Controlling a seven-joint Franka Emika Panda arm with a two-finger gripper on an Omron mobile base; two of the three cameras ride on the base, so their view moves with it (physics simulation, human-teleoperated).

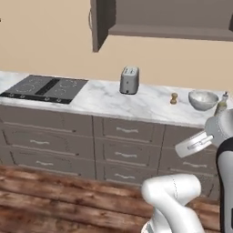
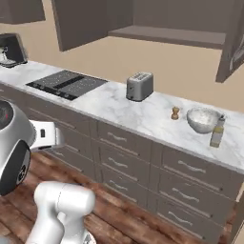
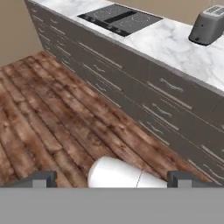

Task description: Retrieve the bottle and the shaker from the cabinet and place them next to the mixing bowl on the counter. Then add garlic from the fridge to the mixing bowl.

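The bottle (image 2: 218, 132) stands on the counter (image 2: 143, 114) just right of the mixing bowl (image 2: 203, 119). The small brown shaker (image 2: 175, 113) stands just left of the bowl. In the left base view the shaker (image 1: 174, 98), bowl (image 1: 203, 100) and bottle (image 1: 221, 105) line up at the counter's right end. Above them, the cabinet (image 2: 167, 35) is open and its shelf is bare. My gripper (image 3: 111, 179) is open with nothing between its fingertips (image 3: 39, 179). It hangs low in front of the drawers, facing the floor. The fridge and garlic are out of view.
A silver toaster (image 1: 129, 80) stands mid-counter and a black cooktop (image 1: 45, 88) lies to its left. A dark coffee machine (image 2: 9, 50) sits at the far left. Grey drawer fronts (image 3: 166, 94) run below the counter, above the wooden floor (image 3: 52, 122).
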